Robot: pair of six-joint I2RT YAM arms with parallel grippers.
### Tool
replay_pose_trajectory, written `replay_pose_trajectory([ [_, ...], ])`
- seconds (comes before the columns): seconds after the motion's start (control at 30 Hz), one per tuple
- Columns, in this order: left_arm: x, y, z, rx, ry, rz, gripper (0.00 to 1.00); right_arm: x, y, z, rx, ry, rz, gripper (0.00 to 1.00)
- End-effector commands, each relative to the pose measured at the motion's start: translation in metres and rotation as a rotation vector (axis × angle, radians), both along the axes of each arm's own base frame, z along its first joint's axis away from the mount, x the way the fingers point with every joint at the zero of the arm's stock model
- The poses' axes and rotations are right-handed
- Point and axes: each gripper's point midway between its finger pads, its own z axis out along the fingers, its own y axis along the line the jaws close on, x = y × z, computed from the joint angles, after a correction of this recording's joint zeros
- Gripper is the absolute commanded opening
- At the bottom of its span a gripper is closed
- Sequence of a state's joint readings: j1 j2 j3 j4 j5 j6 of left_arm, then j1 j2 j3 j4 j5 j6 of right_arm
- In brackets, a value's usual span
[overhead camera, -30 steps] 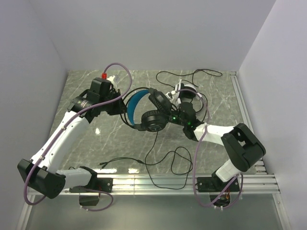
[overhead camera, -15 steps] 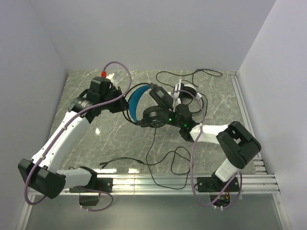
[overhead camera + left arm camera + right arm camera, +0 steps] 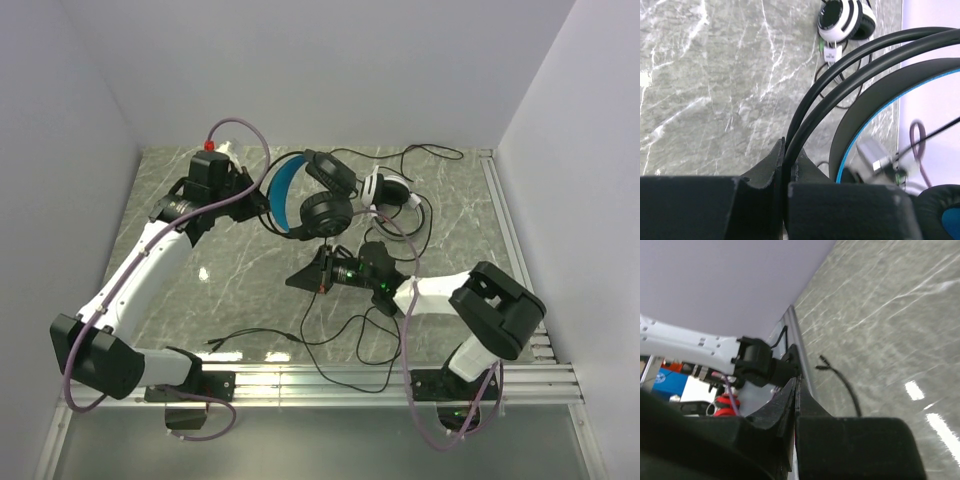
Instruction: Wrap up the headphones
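Note:
The black headphones with a blue headband hang above the table. My left gripper is shut on their two thin headband wires, and the blue band curves just right of the jaws. Their thin black cable drops from the ear cups past my right gripper, which lies low over the table's middle, jaws together. In the right wrist view no cable shows between those jaws. The white headphones lie on the table behind.
Loose black cable loops lie on the marble, with a plug end near the front left. More cable trails at the back. Metal rails run along the near edge and the right side. Walls close three sides.
My right gripper has closed and moved from beside the ear cups down and left toward the table's middle. The left arm has lifted the black headphones up and back.

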State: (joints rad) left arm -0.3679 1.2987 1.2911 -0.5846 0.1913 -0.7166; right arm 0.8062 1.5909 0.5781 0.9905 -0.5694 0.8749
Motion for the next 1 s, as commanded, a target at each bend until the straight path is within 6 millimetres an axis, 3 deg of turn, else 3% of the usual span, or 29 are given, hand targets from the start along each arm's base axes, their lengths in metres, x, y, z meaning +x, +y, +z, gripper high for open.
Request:
replay_pose_trajectory([
  [0.0, 0.026, -0.005, 0.059, -0.134, -0.154, 0.056, 0.00, -0.015, 0.001, 0.034, 0.086, -0.080, 0.006, 0.03],
  [0.27, 0.054, 0.005, 0.070, -0.177, -0.185, 0.146, 0.00, -0.052, 0.005, 0.030, 0.059, -0.064, 0.032, 0.00],
  [0.4, 0.063, 0.010, 0.075, -0.175, -0.202, 0.181, 0.00, -0.058, 0.008, 0.021, 0.007, -0.045, -0.009, 0.00],
  [0.47, 0.067, 0.013, 0.071, -0.163, -0.198, 0.202, 0.00, -0.059, 0.006, 0.012, -0.049, -0.044, -0.034, 0.00],
  [0.73, 0.078, 0.029, 0.052, -0.091, -0.187, 0.286, 0.00, -0.070, -0.003, 0.011, -0.221, -0.131, -0.123, 0.00],
  [0.9, 0.082, 0.034, 0.037, -0.032, -0.164, 0.298, 0.00, -0.073, -0.010, 0.023, -0.313, -0.190, -0.142, 0.00],
  [0.93, 0.085, 0.037, 0.031, -0.005, -0.156, 0.317, 0.00, -0.072, -0.007, 0.038, -0.309, -0.230, -0.135, 0.00],
  [0.97, 0.085, 0.038, 0.028, 0.017, -0.152, 0.317, 0.00, -0.075, -0.011, 0.034, -0.362, -0.230, -0.118, 0.00],
])
